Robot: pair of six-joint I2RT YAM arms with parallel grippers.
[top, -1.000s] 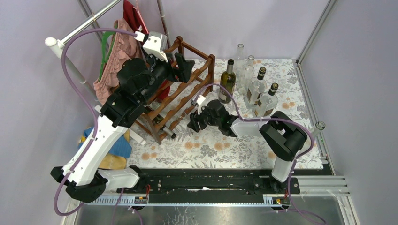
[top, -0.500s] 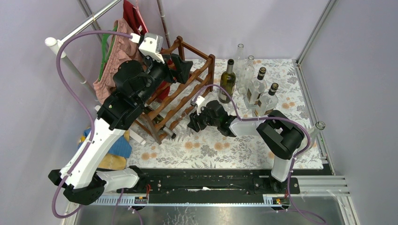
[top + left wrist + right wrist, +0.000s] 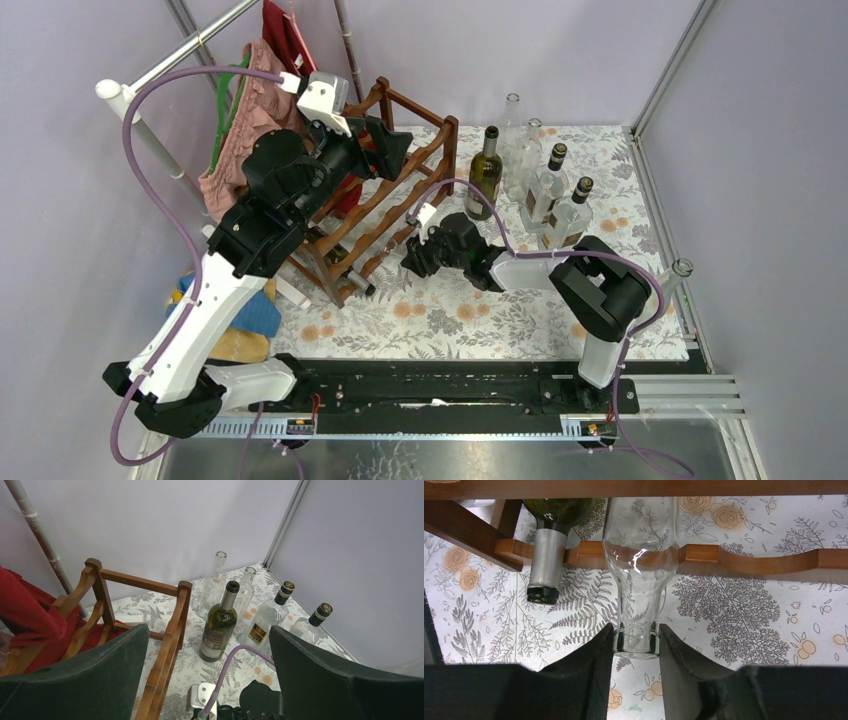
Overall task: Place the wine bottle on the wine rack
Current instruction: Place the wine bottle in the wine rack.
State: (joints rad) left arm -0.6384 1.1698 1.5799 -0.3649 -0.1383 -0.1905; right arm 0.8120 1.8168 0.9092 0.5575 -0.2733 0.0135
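The dark reddish-brown wine rack (image 3: 400, 190) stands at the table's back left. It also shows in the left wrist view (image 3: 172, 630), and its scalloped rail in the right wrist view (image 3: 744, 560). A clear glass wine bottle (image 3: 640, 555) lies across that rail with its neck pointing out. My right gripper (image 3: 636, 640) is shut on the bottle's mouth, low at the rack's front (image 3: 412, 258). A dark green bottle (image 3: 546, 555) lies on the rack beside it. My left gripper (image 3: 390, 140) is open and empty above the rack's top (image 3: 207, 630).
A green bottle (image 3: 485, 172), clear bottles (image 3: 515, 130) and two capped spirit bottles (image 3: 545, 190) stand at the back right. Another clear bottle (image 3: 675, 275) leans at the right edge. Clothes (image 3: 250, 120) hang on a rail left of the rack.
My left gripper has stayed in place above the rack. My right gripper has stayed at the rack's front on the clear bottle.
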